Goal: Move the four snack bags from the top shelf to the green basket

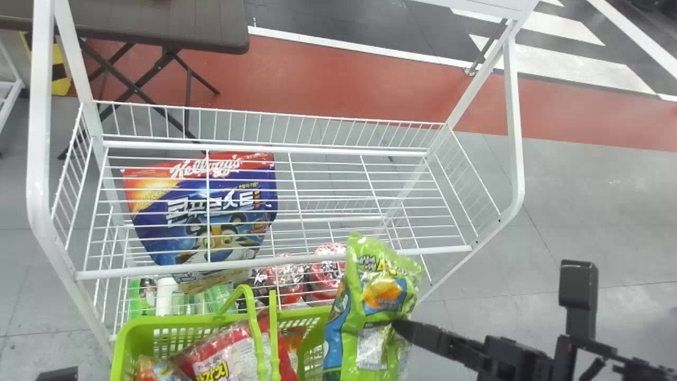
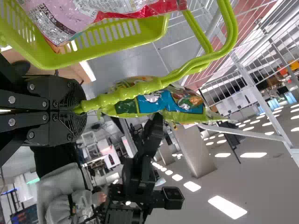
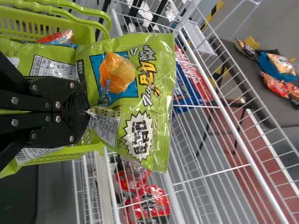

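- Right tool (image 1: 398, 325) grips a green snack bag (image 1: 382, 288) at the green basket's (image 1: 182, 320) right side.
- Left tool (image 2: 78, 110) clamps the basket handle (image 2: 140, 88).
- Bag should go left, then low inside, before a gentle release.

Looks bright and evenly lit. Is lit from overhead by ceiling lights (image 2: 227, 207), blown out to white in the left wrist view. Shines softly off the grey floor (image 1: 608, 196); glints on the creased green snack bag (image 3: 159, 60).
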Controlling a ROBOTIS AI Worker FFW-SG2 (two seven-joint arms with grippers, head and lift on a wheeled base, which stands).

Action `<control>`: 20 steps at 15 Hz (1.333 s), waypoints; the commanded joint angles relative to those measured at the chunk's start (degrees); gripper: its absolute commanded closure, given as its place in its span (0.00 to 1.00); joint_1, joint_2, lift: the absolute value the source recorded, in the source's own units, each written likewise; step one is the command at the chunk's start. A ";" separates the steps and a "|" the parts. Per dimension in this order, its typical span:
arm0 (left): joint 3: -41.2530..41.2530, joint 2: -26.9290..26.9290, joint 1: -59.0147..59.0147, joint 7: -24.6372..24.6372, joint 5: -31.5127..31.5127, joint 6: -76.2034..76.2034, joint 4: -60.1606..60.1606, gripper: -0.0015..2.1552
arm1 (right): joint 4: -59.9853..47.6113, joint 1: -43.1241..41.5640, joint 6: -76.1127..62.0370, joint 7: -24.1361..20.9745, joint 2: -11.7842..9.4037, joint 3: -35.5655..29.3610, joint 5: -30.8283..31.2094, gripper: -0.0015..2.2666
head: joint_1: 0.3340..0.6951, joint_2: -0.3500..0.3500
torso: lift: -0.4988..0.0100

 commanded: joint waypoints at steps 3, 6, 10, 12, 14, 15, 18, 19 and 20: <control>-0.06 -0.03 0.09 0.10 -0.05 0.07 -0.17 0.66 | 5.29 2.33 0.29 0.23 -1.58 6.44 2.60 0.96 | 1.00 0.00 | 0.98; -0.41 -0.03 0.09 0.19 -0.13 0.07 -0.43 0.66 | 7.14 3.03 0.29 -0.30 -2.90 12.59 6.73 0.96 | 1.00 0.00 | 0.98; -0.50 0.14 0.53 0.27 -0.13 0.24 -1.31 0.66 | 10.74 3.12 0.29 -2.76 -4.83 20.68 12.71 0.96 | 1.00 0.00 | 0.98; -0.41 0.06 0.62 0.27 -0.22 0.24 -1.49 0.66 | 10.83 3.12 0.29 -3.72 -4.92 21.82 13.50 0.94 | 1.00 0.00 | 0.98; -0.59 0.06 0.62 0.36 -0.31 0.24 -1.58 0.66 | 11.00 3.12 -1.93 -5.04 -4.83 21.82 13.15 0.69 | 1.00 0.00 | 0.98; -0.50 -0.03 0.62 0.45 -0.31 0.24 -1.58 0.66 | 11.00 3.29 -5.27 -5.04 -4.74 21.56 13.06 0.55 | 1.00 0.00 | 0.98; -0.59 -0.12 0.44 0.80 -0.40 0.24 -1.49 0.66 | 10.65 3.38 -8.09 -2.23 -4.57 20.24 11.13 0.00 | 1.00 0.00 | 0.98; -0.59 -0.12 0.35 0.80 -0.49 0.42 -1.49 0.66 | 10.39 3.38 -8.09 -1.00 -4.30 20.07 10.60 0.00 | 1.00 0.00 | 0.98; -0.50 -0.12 0.26 0.89 -0.49 0.42 -1.49 0.66 | 10.04 3.56 -7.73 -0.21 -4.22 19.63 9.72 0.01 | 1.00 0.00 | 0.98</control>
